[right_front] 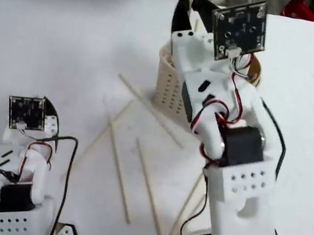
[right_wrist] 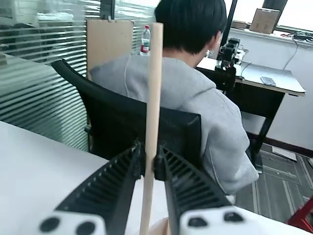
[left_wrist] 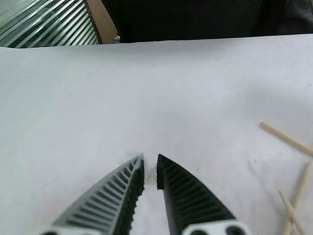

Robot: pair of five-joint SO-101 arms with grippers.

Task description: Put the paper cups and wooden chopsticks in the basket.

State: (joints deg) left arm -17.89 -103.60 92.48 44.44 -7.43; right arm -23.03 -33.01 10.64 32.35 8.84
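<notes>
1. Clamping a wooden chopstick [right_wrist: 154, 88] between its ridged fingers, the right gripper [right_wrist: 149, 164] holds the stick upright. The right wrist view shows this grip plainly, with the stick running on above and below the fingertips.
2. The high view adds the place: the right gripper [right_front: 187, 10] sits over the far side of the basket [right_front: 170, 95], and the stick's upper end rises past the table's far edge. The arm hides the stick's lower end, so I cannot tell whether it is inside the basket.
3. The left gripper [left_wrist: 149, 169] has its fingers drawn together to a thin slit, with nothing between them, and its tips are low over the bare white table [left_wrist: 146, 88]. In the high view it sits at the near left, well apart from the basket.
4. Loose chopsticks [right_front: 117, 171] lie scattered flat between the two arms in the high view, one passing just beside the basket's base. The left wrist view catches the ends of a few of them, apart from the fingertips.
5. A brownish curved rim [right_front: 253, 74] peeks out beside the right arm by the basket. I cannot tell whether it is a paper cup.
</notes>
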